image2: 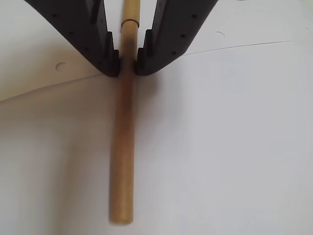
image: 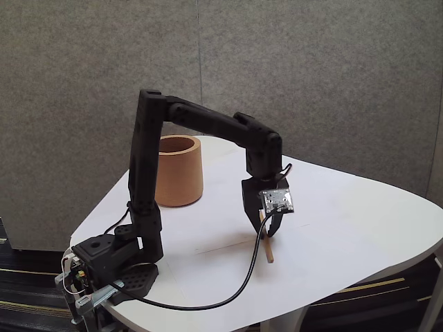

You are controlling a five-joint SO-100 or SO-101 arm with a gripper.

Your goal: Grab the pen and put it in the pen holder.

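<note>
The pen [image2: 122, 161] is a thin tan stick, and my gripper [image2: 128, 61] is shut on it, one black finger [image2: 100, 44] on each side. In the fixed view the gripper [image: 266, 232] points down over the middle of the white table [image: 346, 221]. There the pen [image: 268, 250] lies about flat between the fingertips, its near end at or just above the tabletop. The pen holder [image: 178, 173], a wide tan-brown cup, stands upright at the back left, well apart from the gripper and behind my arm's upright link.
A black cable [image: 228, 297] loops from the wrist down across the table's front to the arm's base [image: 114, 259] at the left corner. The table's rounded front edge lies some way in front of the pen. A grey wall stands behind.
</note>
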